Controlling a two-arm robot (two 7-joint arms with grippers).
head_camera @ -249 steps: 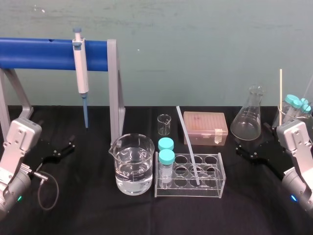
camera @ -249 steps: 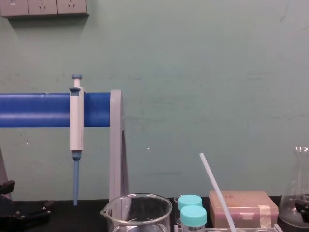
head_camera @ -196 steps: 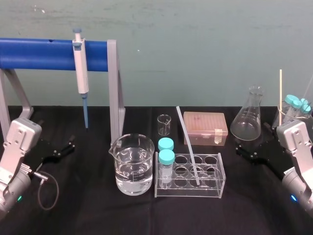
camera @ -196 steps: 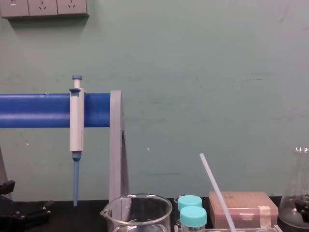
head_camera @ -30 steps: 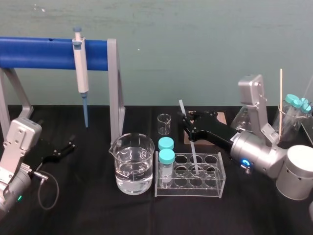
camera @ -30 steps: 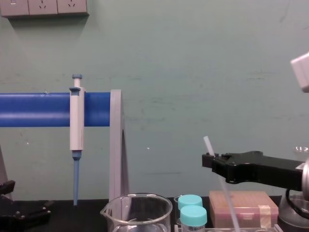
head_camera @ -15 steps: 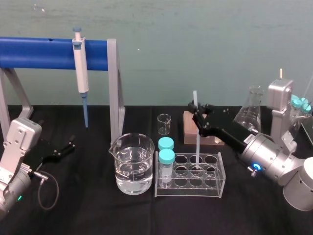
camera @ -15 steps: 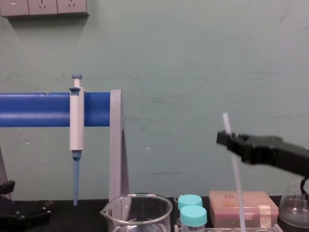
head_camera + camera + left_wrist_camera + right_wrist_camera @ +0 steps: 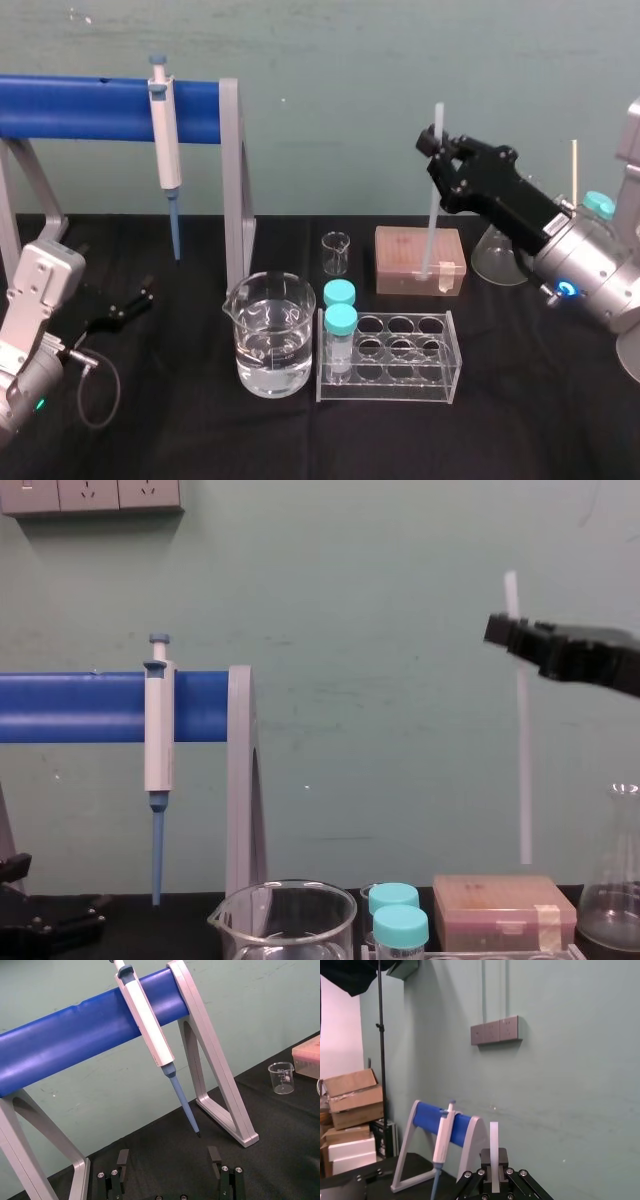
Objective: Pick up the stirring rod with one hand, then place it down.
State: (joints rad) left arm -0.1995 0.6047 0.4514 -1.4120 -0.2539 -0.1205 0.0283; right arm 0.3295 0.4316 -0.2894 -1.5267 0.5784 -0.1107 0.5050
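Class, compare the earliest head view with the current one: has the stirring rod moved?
Yes. The stirring rod has risen out of the tube rack and shifted right; the right pincer holds it upright over the pink box.

stirring rod (image 9: 429, 225): translucent white, smooth, plastic or glass by its look; upper right of the head view
right gripper (image 9: 436, 152): black, matt, hard finish
right arm casing (image 9: 592, 268): silver, metal look, soft shine; right edge
beaker (image 9: 268, 335): clear glass, glossy; lower centre
test tube rack (image 9: 388, 387): clear hard plastic, glossy
tube caps (image 9: 340, 319): teal plastic, matt
tip box (image 9: 418, 250): pinkish, half-clear plastic
stand bar (image 9: 80, 108): blue, smooth, slight sheen; upper left
stand legs (image 9: 236, 180): grey, matt
tablecloth (image 9: 180, 420): black cloth, matt
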